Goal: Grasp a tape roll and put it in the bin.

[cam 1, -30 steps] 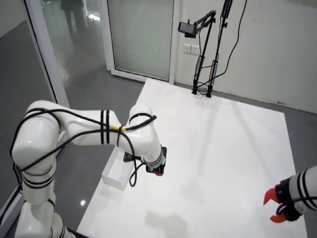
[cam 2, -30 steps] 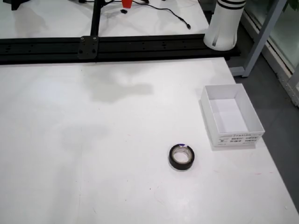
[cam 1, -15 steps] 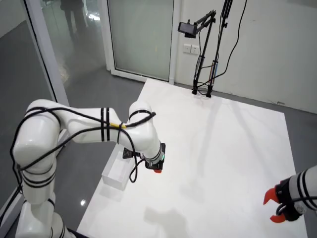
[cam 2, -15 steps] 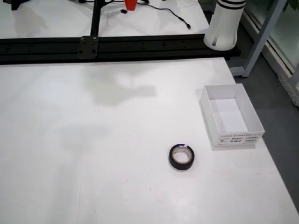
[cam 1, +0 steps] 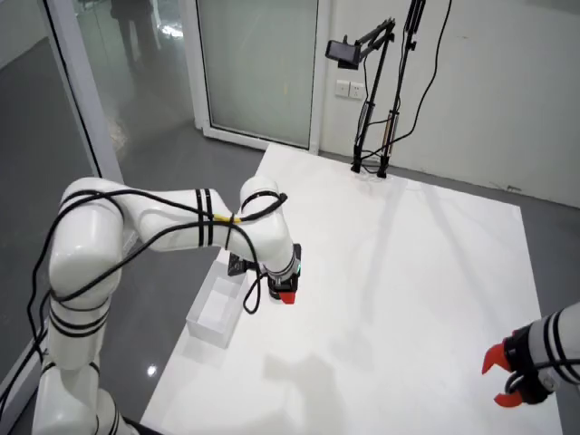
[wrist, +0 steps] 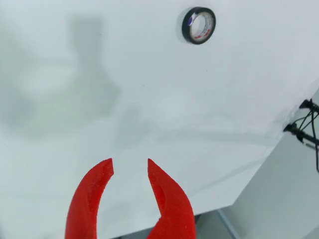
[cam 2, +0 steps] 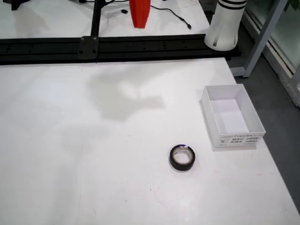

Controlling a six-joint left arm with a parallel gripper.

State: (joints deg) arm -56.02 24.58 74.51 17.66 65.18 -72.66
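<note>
A black tape roll (cam 2: 181,157) lies flat on the white table (cam 2: 70,140) in the view from above, left of and below the white bin (cam 2: 232,116). The view that rides on the gripper shows the tape roll (wrist: 198,25) at the top, far ahead of my gripper (wrist: 129,168). Its red fingers (wrist: 92,199) stand apart with nothing between them. From above, my gripper (cam 2: 139,14) hangs at the top edge, well away from the roll. In the view from the side, my gripper (cam 1: 285,294) hovers over the table beside the bin (cam 1: 216,313); the roll is hidden there.
A black rail (cam 2: 117,47) crosses the table's far side in the view from above, with a white arm base (cam 2: 226,26) at its right end. A second arm's red gripper (cam 1: 506,376) rests at the lower right in the side view. A camera stand (cam 1: 372,91) rises at the back.
My gripper has come further into the view from above, from a small red tip to a long red shape. Its shadow on the table has grown and shifted right. Tape and bin have not moved.
</note>
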